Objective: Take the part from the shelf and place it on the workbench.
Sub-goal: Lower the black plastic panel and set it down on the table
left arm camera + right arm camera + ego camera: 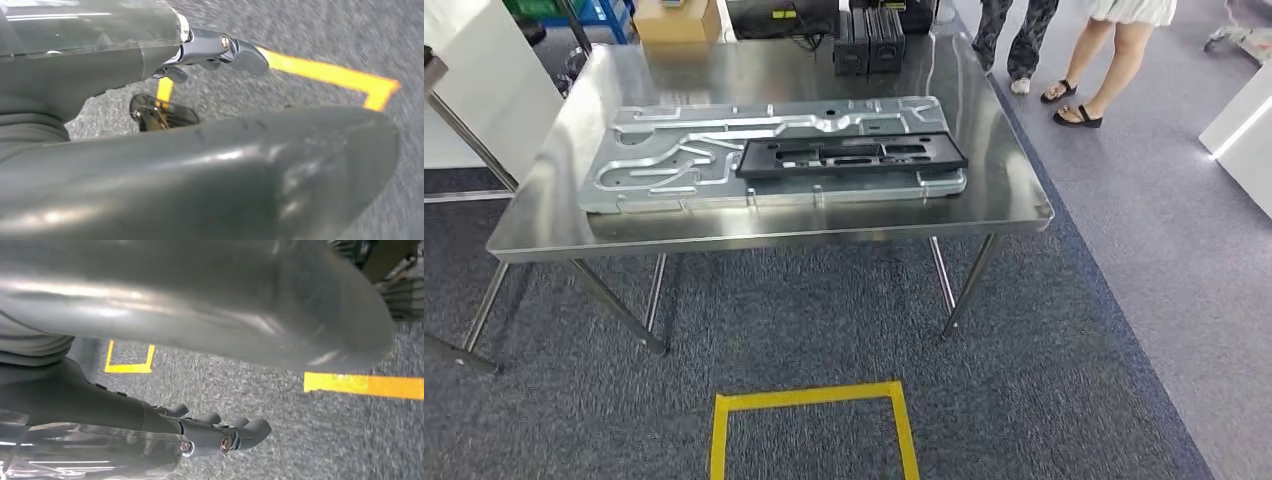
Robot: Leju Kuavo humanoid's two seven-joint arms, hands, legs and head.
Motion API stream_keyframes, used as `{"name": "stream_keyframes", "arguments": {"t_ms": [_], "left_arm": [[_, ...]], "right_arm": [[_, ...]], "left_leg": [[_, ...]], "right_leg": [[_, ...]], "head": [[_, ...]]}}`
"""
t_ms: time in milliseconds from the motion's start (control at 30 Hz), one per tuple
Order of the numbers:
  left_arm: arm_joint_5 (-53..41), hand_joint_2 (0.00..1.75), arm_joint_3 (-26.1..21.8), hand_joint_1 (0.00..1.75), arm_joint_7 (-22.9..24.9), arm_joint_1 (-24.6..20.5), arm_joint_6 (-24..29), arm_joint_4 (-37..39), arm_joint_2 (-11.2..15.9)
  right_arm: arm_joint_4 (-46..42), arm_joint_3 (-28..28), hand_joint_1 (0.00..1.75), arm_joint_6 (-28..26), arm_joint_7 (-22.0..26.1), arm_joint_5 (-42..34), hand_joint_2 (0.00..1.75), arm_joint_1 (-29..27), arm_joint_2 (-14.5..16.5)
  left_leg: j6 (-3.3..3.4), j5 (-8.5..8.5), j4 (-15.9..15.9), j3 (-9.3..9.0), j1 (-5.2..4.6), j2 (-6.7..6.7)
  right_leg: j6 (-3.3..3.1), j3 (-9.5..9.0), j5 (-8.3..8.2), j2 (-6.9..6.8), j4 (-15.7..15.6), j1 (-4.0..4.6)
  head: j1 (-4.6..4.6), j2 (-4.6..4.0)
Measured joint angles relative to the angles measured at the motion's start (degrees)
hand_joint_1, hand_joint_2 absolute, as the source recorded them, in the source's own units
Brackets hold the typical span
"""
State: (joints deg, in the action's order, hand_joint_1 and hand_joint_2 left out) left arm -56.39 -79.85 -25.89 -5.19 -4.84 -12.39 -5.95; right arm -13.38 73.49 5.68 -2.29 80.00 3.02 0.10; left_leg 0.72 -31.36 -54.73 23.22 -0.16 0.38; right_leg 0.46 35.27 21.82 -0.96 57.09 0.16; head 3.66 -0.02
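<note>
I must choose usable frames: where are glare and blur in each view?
Head view: sharp, with soft glare on the steel workbench. Left wrist view: the carpet and yellow tape are motion-blurred, and the thumb of the left hand is out of focus. Right wrist view: the right hand is clear, with highlights on the thumb.

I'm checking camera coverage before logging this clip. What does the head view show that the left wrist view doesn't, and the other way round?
The head view alone has the steel table, the silver plate lying on it, the black part resting on that plate, and two people's legs beyond the table. The left wrist view alone has the left hand, its fingers apart over the floor and holding nothing. Both show the grey carpet and the yellow tape marked on it.
</note>
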Motion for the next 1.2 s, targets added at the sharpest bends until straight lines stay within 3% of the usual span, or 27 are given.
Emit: {"name": "stream_keyframes", "arguments": {"t_ms": [33, 67, 133, 167, 200, 233, 267, 300, 333, 367, 433, 467, 500, 567, 633, 700, 733, 767, 800, 867, 933, 967, 1033, 1067, 1100, 1200], "left_arm": [[-0.3, 0.0, 0.1, 0.0, 0.1, 0.0, -0.1, 0.0, 0.0], [-0.5, 0.0, 0.2, 0.0, 0.3, 0.0, -0.3, 0.0, 0.0], [-1.0, 0.0, 0.6, 0.0, 0.8, 0.0, -0.8, 0.0, 0.0], [-1.2, 0.0, 0.9, 0.0, 1.2, 0.0, -1.0, 0.0, 0.0], [-1.5, 0.0, 1.2, 0.0, 1.5, 0.0, -1.1, 0.0, 0.0], [-1.7, 0.0, 1.4, 0.0, 1.7, 0.1, -1.2, 0.0, 0.0], [-1.9, 0.0, 1.5, 0.0, 2.0, 0.1, -1.3, 0.0, 0.0], [-2.1, 0.0, 1.7, 0.0, 2.3, 0.1, -1.4, 0.0, 0.0], [-2.2, 0.0, 1.8, 0.0, 2.4, 0.1, -1.4, 0.0, 0.0], [-2.3, 0.0, 2.1, 0.0, 2.6, 0.0, -1.4, 0.0, 0.0], [-2.5, 0.0, 2.5, 0.0, 2.9, 0.0, -1.5, 0.0, -0.1], [-2.5, 0.0, 2.7, 0.0, 3.0, -0.1, -1.6, 0.0, -0.1], [-2.6, 0.0, 2.8, 0.0, 3.0, -0.1, -1.6, 0.0, -0.1], [-2.6, 0.0, 2.9, 0.0, 3.1, -0.2, -1.7, 0.0, -0.1], [-2.8, 0.0, 2.9, 0.0, 3.1, -0.1, -1.7, 0.0, 0.0], [-2.9, 0.0, 3.0, 0.0, 3.1, -0.1, -1.6, 0.0, 0.0], [-2.9, 0.0, 3.0, 0.0, 3.1, -0.1, -1.6, 0.0, 0.0], [-3.0, 0.0, 3.1, 0.0, 3.1, -0.1, -1.6, 0.0, 0.0], [-3.0, 0.0, 3.2, 0.0, 3.0, -0.1, -1.6, 0.0, 0.0], [-3.0, 0.0, 3.3, 0.0, 3.0, -0.2, -1.6, 0.0, 0.0], [-3.0, 0.0, 3.4, 0.0, 3.0, -0.4, -1.6, 0.0, 0.0], [-3.0, 0.0, 3.5, 0.0, 3.0, -0.4, -1.6, 0.0, 0.0], [-3.1, 0.0, 3.7, 0.0, 3.0, -0.4, -1.6, 0.0, 0.0], [-3.1, 0.0, 3.8, 0.0, 3.0, -0.3, -1.6, 0.1, 0.0], [-3.2, 0.0, 3.9, 0.0, 3.0, -0.3, -1.6, 0.1, 0.0], [-3.3, 0.0, 4.1, 0.0, 3.1, -0.3, -1.6, 0.1, 0.0]], "right_arm": [[0.1, 0.1, 0.0, 0.1, -0.3, 0.2, 0.0, 0.0, 0.1], [0.2, 0.1, 0.0, 0.2, -0.4, 0.3, 0.0, 0.0, 0.3], [0.4, 0.2, 0.0, 0.4, -0.5, 0.7, 0.0, 0.0, 0.6], [0.6, 0.2, 0.0, 0.6, -0.4, 0.8, 0.0, 0.0, 0.8], [0.6, 0.2, 0.0, 0.7, -0.2, 0.9, 0.0, 0.1, 0.9], [0.7, 0.2, 0.0, 0.8, 0.0, 1.0, 0.0, 0.1, 1.0], [0.8, 0.2, 0.0, 0.9, 0.3, 1.0, 0.0, 0.1, 1.1], [0.8, 0.2, 0.0, 0.9, 0.5, 1.0, 0.0, 0.2, 1.1], [0.8, 0.2, 0.0, 0.9, 0.6, 1.0, 0.0, 0.3, 1.1], [0.8, 0.2, 0.0, 0.9, 0.8, 1.0, 0.0, 0.4, 1.1], [0.8, 0.2, 0.0, 0.9, 1.2, 1.0, 0.0, 0.8, 1.2], [0.8, 0.2, 0.0, 1.0, 1.4, 1.0, 0.0, 0.9, 1.2], [0.8, 0.2, 0.0, 1.0, 1.5, 1.0, 0.0, 1.0, 1.3], [0.9, 0.2, 0.0, 1.0, 1.6, 1.0, 0.0, 1.1, 1.5], [1.0, 0.2, 0.0, 1.1, 1.6, 1.0, 0.0, 1.3, 1.6], [1.0, 0.2, 0.0, 1.0, 1.7, 0.9, 0.0, 1.3, 1.7], [1.0, 0.2, 0.0, 1.0, 1.7, 0.9, 0.0, 1.3, 1.7], [1.0, 0.2, 0.0, 1.0, 1.8, 0.9, 0.0, 1.3, 1.8], [1.0, 0.2, 0.0, 1.0, 1.8, 0.9, 0.0, 1.3, 1.8], [1.0, 0.2, 0.0, 1.0, 1.9, 0.8, 0.0, 1.4, 1.9], [1.0, 0.2, 0.0, 1.0, 1.9, 0.8, 0.0, 1.4, 2.0], [1.0, 0.2, 0.0, 1.0, 2.0, 0.8, 0.0, 1.4, 2.1], [1.0, 0.2, 0.0, 1.0, 2.0, 0.8, 0.0, 1.3, 2.1], [1.0, 0.2, 0.0, 1.0, 2.0, 0.8, 0.0, 1.3, 2.1], [1.0, 0.2, 0.0, 1.0, 2.0, 0.8, 0.0, 1.2, 2.1], [1.1, 0.2, 0.0, 1.0, 2.0, 0.6, 0.0, 1.1, 2.2]], "left_leg": [[0.49, 0.64, 0.0, 0.45, 0.0, 0.15], [1.05, 1.34, 0.1, 1.06, 0.06, 0.29], [1.81, 2.92, 0.3, 2.72, 0.19, 0.52], [1.98, 3.68, 0.2, 3.78, 0.15, 0.51], [1.98, 4.46, 0.1, 4.86, 0.1, 0.5], [1.9, 5.2, -0.2, 6.04, 0.07, 0.5], [1.76, 5.88, -0.5, 7.25, 0.08, 0.51], [1.6, 6.47, -0.9, 8.44, 0.11, 0.51], [1.41, 6.96, -1.4, 9.54, 0.16, 0.5], [1.18, 7.37, -2.0, 10.49, 0.16, 0.48], [0.58, 8.17, -2.8, 11.69, 0.07, 0.44], [0.22, 8.65, -3.0, 11.98, 0.07, 0.44], [-0.15, 9.18, -3.0, 12.11, 0.08, 0.44], [-0.84, 8.66, -3.6, 12.61, 0.3, 0.31], [-1.43, 3.86, -7.6, 14.08, 0.49, 0.15], [-1.92, -1.75, -15.1, 15.9, 0.64, 0.12], [-2.09, -2.71, -18.3, 16.23, 0.72, 0.12], [-2.18, -2.18, -20.0, 15.82, 0.79, 0.12], [-2.15, -0.62, -19.7, 14.44, 0.83, 0.12], [-1.8, 1.86, -13.4, 8.78, 0.83, 0.11], [-1.13, 0.81, -4.3, 2.5, 0.59, 0.09], [-0.72, 0.01, -1.6, 0.87, 0.41, 0.08], [0.23, 0.26, -0.2, 1.01, 0.26, 0.15], [0.75, 0.94, -0.1, 1.64, 0.29, 0.26], [1.27, 1.74, 0.0, 2.44, 0.37, 0.38], [2.02, 4.18, -0.1, 5.46, 0.24, 0.53]], "right_leg": [[0.33, 0.22, 0.04, 0.12, 0.1, -0.15], [0.62, 0.65, 1.23, 0.28, 0.8, -0.26], [1.07, 2.04, 6.81, 0.63, 5.3, -0.56], [1.26, 2.88, 9.97, 0.68, 9.0, -0.67], [1.45, 3.48, 11.99, 0.7, 12.7, -0.79], [1.6, 3.55, 12.46, 0.71, 15.4, -0.87], [1.71, 2.86, 11.55, 0.71, 16.6, -0.92], [1.77, 1.2, 9.77, 0.71, 15.8, -0.95], [1.75, -1.42, 8.09, 0.72, 13.0, -0.97], [1.61, -4.8, 7.61, 0.77, 8.7, -0.92], [1.09, -10.22, 8.96, 0.9, 0.5, -0.69], [0.74, -11.41, 9.79, 0.94, -1.7, -0.51], [0.36, -11.44, 9.85, 0.93, -2.3, -0.44], [-0.58, -10.47, 8.74, 0.64, -2.2, -0.56], [-1.39, -8.99, 7.29, 0.33, -2.3, -0.7], [-1.66, -7.01, 5.86, 0.21, -2.1, -0.56], [-1.64, -5.89, 5.14, 0.17, -1.9, -0.49], [-1.58, -4.74, 4.47, 0.14, -1.6, -0.44], [-1.47, -3.59, 3.83, 0.13, -1.3, -0.4], [-1.14, -1.6, 2.71, 0.15, -0.6, -0.36], [-0.63, -0.41, 1.69, 0.13, 0.0, -0.21], [-0.31, -0.11, 1.13, 0.07, 0.1, -0.2], [0.39, 0.32, 0.05, 0.05, 0.0, -0.28], [0.73, 0.72, 0.5, 0.16, 0.3, -0.39], [1.02, 1.33, 2.21, 0.31, 1.5, -0.47], [1.57, 3.86, 11.06, 0.63, 11.1, -0.76]], "head": [[0.01, 0.0], [0.01, 0.0], [0.0, 0.0], [-0.01, 0.0], [-0.01, 0.0], [-0.01, 0.0], [0.0, 0.0], [0.0, 0.0], [0.0, 0.0], [0.0, 0.0], [0.01, 0.0], [0.01, 0.0], [0.01, 0.0], [0.0, 0.0], [0.0, 0.0], [0.01, 0.0], [0.01, 0.0], [0.02, 0.0], [0.02, 0.0], [0.02, 0.0], [0.01, 0.0], [0.01, 0.0], [0.01, 0.0], [0.0, 0.0], [0.0, 0.0], [0.01, 0.0]]}}
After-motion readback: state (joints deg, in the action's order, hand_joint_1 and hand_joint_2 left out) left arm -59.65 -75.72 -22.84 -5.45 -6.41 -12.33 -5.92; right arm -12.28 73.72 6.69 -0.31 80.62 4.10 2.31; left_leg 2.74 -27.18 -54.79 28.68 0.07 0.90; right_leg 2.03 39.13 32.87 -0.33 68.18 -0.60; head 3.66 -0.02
